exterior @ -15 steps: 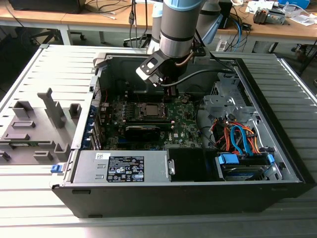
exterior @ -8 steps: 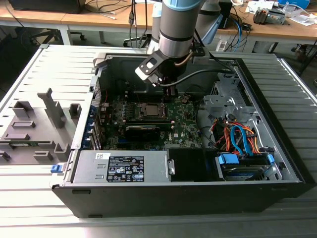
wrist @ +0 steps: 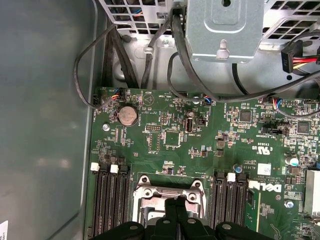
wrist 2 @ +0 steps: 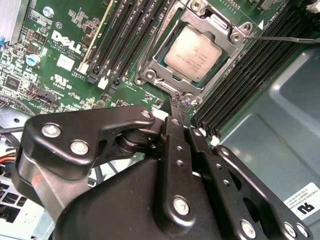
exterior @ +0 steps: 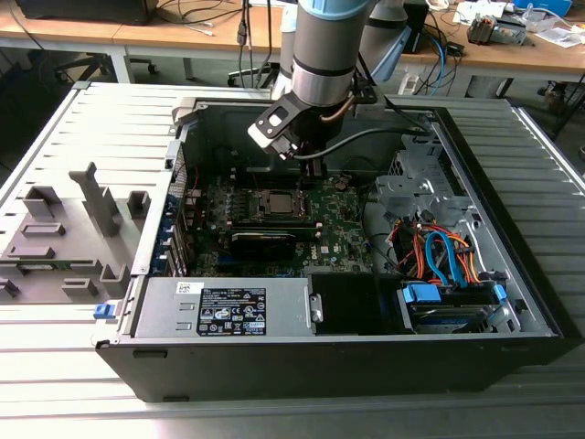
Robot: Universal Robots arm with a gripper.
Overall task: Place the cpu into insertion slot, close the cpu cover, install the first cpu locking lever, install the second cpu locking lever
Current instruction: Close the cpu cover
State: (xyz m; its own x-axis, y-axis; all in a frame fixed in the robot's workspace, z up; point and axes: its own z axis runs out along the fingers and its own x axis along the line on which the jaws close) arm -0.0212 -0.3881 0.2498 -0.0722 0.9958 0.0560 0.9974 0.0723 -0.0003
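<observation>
The cpu [wrist 2: 195, 54], a dull silver square, lies in its socket on the green motherboard [wrist: 170, 135]. The cpu cover [wrist 2: 222, 25], a silvery frame, lies flat around it. One thin locking lever [wrist 2: 285, 38] sticks out sideways from a socket corner. Another thin rod [wrist 2: 161, 37] runs along the opposite side. My gripper [wrist 2: 176, 104] is shut, its black tips right at the socket's edge beside the cover's tab. In the first wrist view the gripper [wrist: 176, 204] overlaps the socket frame [wrist: 150, 192]. In the exterior view the gripper [exterior: 315, 167] hangs just behind the socket [exterior: 278, 203].
Black memory slots [wrist 2: 125, 35] flank the socket on both sides. A grey drive cage [wrist: 222, 27] with cables stands beyond the board. The case's grey wall [wrist 2: 280, 110] is close by. A power supply [exterior: 228, 306], coloured cables [exterior: 439, 256] and a grey fixture [exterior: 73, 229] also show.
</observation>
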